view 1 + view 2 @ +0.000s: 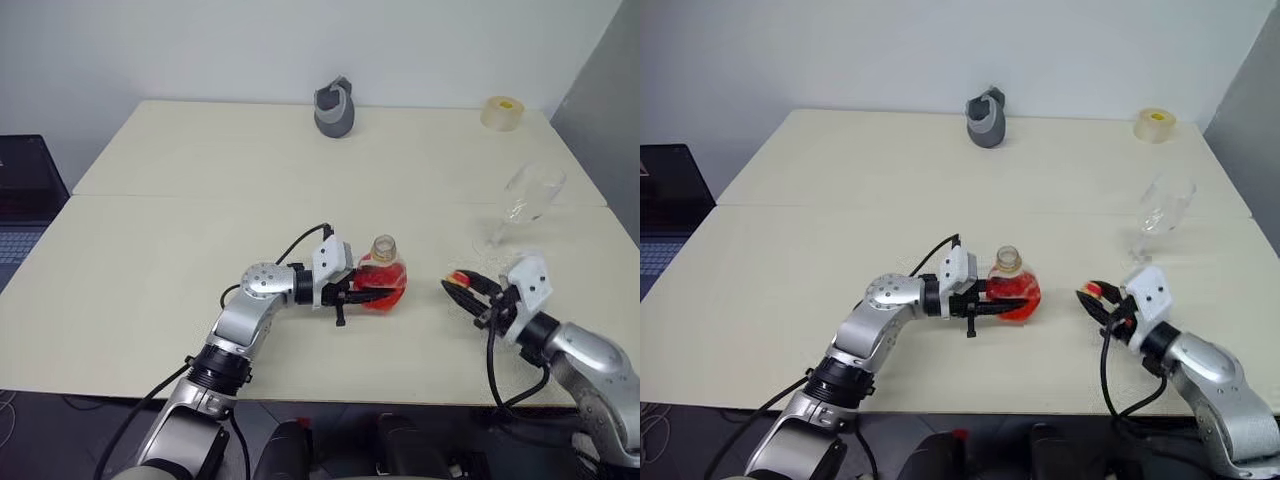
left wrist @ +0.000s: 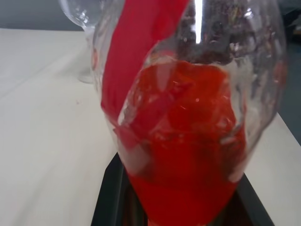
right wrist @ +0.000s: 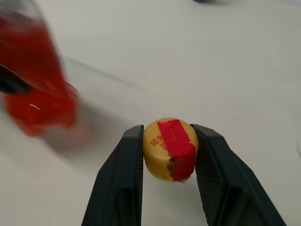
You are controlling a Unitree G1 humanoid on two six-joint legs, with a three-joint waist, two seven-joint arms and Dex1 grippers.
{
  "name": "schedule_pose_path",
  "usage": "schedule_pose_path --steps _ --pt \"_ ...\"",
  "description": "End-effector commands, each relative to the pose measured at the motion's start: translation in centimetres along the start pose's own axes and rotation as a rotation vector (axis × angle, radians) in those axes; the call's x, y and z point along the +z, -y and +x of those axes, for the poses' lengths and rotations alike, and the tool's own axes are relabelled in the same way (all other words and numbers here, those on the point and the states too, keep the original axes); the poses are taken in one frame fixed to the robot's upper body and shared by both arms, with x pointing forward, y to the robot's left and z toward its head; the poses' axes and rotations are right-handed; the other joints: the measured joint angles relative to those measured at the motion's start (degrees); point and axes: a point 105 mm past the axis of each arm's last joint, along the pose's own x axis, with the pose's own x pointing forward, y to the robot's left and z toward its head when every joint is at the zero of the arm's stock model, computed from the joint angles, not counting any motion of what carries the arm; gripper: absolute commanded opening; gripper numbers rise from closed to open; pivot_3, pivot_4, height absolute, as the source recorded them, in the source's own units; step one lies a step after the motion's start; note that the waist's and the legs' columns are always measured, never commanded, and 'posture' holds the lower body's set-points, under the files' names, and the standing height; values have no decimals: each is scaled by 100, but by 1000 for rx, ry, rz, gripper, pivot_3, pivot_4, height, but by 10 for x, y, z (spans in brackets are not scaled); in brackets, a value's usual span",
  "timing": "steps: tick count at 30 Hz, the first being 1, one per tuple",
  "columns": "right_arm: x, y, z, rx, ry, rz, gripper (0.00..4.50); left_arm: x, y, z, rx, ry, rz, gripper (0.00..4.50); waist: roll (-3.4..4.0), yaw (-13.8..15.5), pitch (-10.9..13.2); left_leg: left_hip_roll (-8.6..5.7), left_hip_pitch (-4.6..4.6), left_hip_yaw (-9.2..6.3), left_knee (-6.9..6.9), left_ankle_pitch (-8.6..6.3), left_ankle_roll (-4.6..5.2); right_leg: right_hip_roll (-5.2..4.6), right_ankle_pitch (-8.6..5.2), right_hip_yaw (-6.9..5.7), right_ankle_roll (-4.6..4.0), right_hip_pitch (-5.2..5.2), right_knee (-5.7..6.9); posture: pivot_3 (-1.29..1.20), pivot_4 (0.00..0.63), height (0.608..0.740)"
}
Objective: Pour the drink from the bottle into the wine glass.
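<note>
The left gripper (image 1: 372, 292) is clamped on the rounded lower body of the bottle (image 1: 383, 277), its black fingers closed tight against the plastic. The bottle stands upright near the middle of the cream table (image 1: 150, 250), mouth open (no cap on the neck), with the drink (image 2: 188, 155) filling roughly its lower half.

The right gripper (image 3: 168, 155) sits to the right of the bottle, well apart from it, close above the tabletop. Its jaws are partly closed and pinch the yellow cap (image 3: 169, 148) with the red centre between the two fingers.

The wine glass (image 1: 522, 203) stands upright on the right side of the table, just beyond the right gripper and farther from the robot than the bottle.

At the far edge sit a grey object (image 1: 335, 108) and a tape roll (image 1: 503, 112).
</note>
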Motion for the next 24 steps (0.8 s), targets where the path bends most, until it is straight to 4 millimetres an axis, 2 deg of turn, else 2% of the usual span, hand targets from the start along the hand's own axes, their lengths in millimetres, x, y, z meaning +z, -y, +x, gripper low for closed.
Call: schedule_pose_path --steps 1,4,9,13,14,18,20,24 --pt "-9 10 -2 -69 21 -8 1205 14 2 2 -32 32 52 822 1 -14 0 2 3 5 0 0 0 1 0 2 0 0 2 0 150 740" --pt "-26 11 1 -80 -8 43 1205 14 0 2 -29 28 56 822 1 -15 0 3 9 18 -3 0 0 3 0 4 0 0 2 0 150 740" --pt "-40 5 -3 -26 -55 97 2812 14 -1 2 -16 29 57 821 2 -5 -1 1 7 25 -2 0 0 3 0 7 0 0 2 0 150 740" --pt "-48 4 -17 26 -112 113 4269 16 -7 -2 42 48 41 821 2 2 -1 1 8 26 -2 0 0 3 -1 8 0 2 0 0 150 740" --pt "-49 3 -20 37 -124 109 4500 16 -9 -3 56 52 40 820 2 14 -1 1 7 26 -1 0 0 3 -1 8 0 2 0 0 150 740" --pt "-39 10 -35 77 -163 36 4500 16 -25 -13 175 62 30 819 2 42 -1 -8 5 25 2 -1 1 3 -2 8 2 5 -2 0 150 740" --pt "-26 3 -36 144 -156 1 4500 16 -36 -21 264 76 21 819 2 36 -1 -6 5 27 3 -1 1 2 -2 9 2 5 -2 0 150 740" --pt "19 -23 -16 295 -49 -80 4500 16 -77 -60 601 114 33 819 1 -38 0 7 14 26 -1 -1 1 2 -2 8 2 5 2 0 150 740"
